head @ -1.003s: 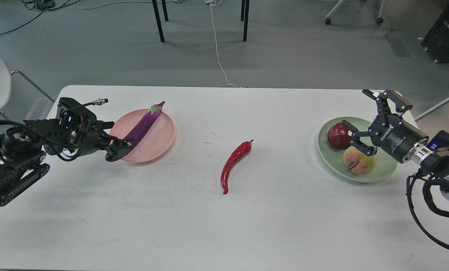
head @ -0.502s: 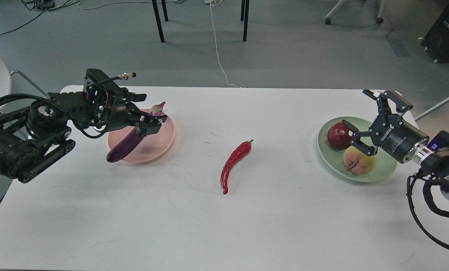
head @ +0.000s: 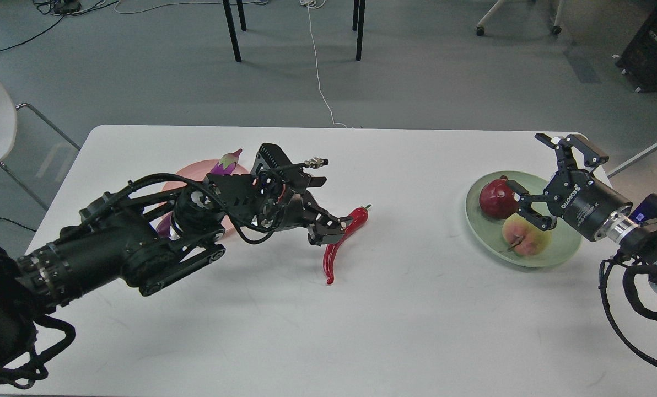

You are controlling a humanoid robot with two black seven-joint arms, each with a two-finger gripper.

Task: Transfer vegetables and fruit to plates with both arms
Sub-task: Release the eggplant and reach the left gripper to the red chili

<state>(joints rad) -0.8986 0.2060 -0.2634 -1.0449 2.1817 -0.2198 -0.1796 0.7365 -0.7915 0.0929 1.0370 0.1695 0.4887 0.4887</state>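
On the white worktop lies a shiny, curved red chili. My left pincer is at it; how wide its jaws are, I cannot tell. My right pincer, marked ROBOTIQ, gapes empty over the green plate, round pomegranate and peach.

We have one view only, from the head, set high and facing forward and down. It takes in the whole white table at middle range and grey floor beyond its far edge.
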